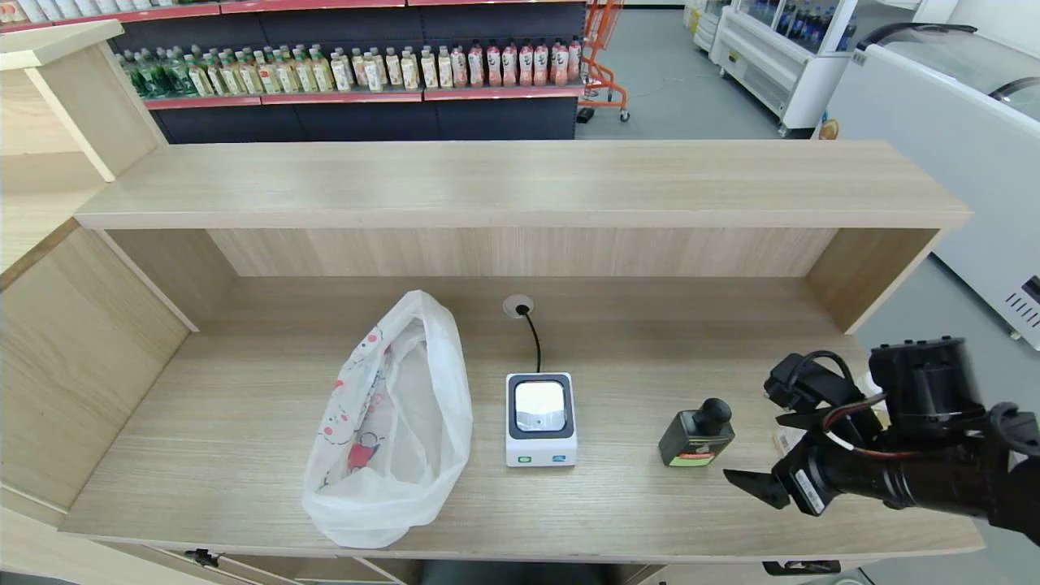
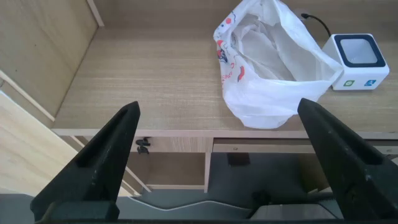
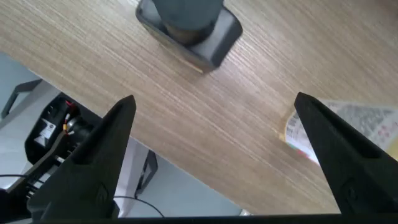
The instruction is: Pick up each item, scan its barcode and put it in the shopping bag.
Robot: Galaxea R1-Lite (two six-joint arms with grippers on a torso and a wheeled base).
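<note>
Right of the scanner (image 1: 540,418) stands a dark bottle (image 1: 695,435), the right gripper (image 3: 214,102) just beyond it with fingers spread. Left of the scanner lies the shopping bag (image 1: 390,422), and the left gripper (image 2: 219,107) is spread too.

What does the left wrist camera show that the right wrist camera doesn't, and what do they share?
Left wrist view: the white shopping bag lying open on the counter, the scanner beside it with its black cable, and the left gripper, open, off the counter's front edge.
Right wrist view: the dark bottle with its black cap, a printed packet cut off at the frame edge, and the right gripper, open above the wood.
Shared: the light wooden counter and its front edge.
</note>
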